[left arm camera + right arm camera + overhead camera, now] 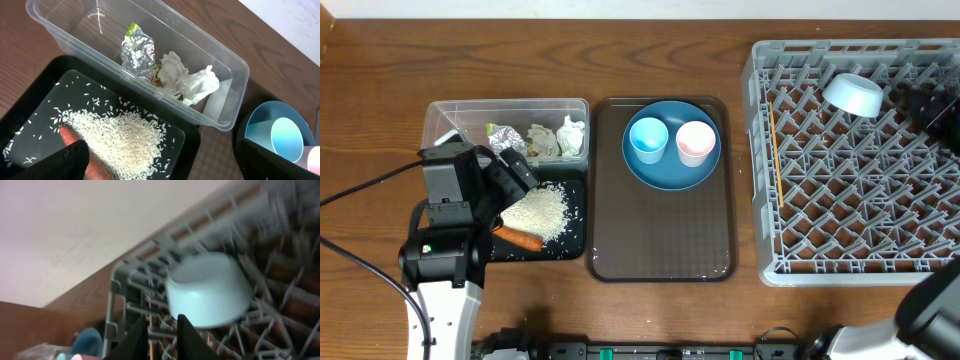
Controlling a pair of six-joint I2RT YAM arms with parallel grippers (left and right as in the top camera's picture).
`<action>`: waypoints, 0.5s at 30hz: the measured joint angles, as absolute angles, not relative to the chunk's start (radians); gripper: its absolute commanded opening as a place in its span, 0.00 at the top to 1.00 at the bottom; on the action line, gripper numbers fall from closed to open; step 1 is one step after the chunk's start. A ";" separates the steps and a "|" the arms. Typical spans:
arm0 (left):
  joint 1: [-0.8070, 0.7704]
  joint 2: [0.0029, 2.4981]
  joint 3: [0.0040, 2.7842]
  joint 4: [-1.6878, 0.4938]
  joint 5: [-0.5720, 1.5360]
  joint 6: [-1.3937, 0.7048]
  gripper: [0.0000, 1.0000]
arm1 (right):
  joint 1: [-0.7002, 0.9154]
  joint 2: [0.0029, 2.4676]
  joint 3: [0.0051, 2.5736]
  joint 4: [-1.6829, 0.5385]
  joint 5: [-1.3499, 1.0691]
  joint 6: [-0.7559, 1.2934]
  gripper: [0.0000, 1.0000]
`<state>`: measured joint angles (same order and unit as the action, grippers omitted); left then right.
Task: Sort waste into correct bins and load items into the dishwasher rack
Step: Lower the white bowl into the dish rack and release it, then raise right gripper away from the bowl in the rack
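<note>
Overhead view: the white bowl [853, 94] lies tilted inside the dishwasher rack [762, 200], by its far edge, at the right end of the counter [380, 60]. The right claw [156, 336] is blurred. It appears nearly clenched on nothing, with the bowl just beyond it. The left claw [510, 178] is spread wide and empty above the rice [538, 212]. Judgement: the bowl is light, rigid and smooth, so it may slip or chip. Pinch its rim, one finger inside.
</note>
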<state>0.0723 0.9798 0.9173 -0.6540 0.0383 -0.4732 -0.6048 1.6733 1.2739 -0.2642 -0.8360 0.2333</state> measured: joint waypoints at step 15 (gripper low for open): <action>0.072 0.980 0.917 -0.654 0.038 -0.473 0.05 | -0.335 1.735 1.279 -0.129 -0.270 0.063 0.64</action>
<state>0.0723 0.9802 0.9173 -0.6540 0.0383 -0.4732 -0.3347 1.7351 1.2789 -0.1291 -0.2695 0.0628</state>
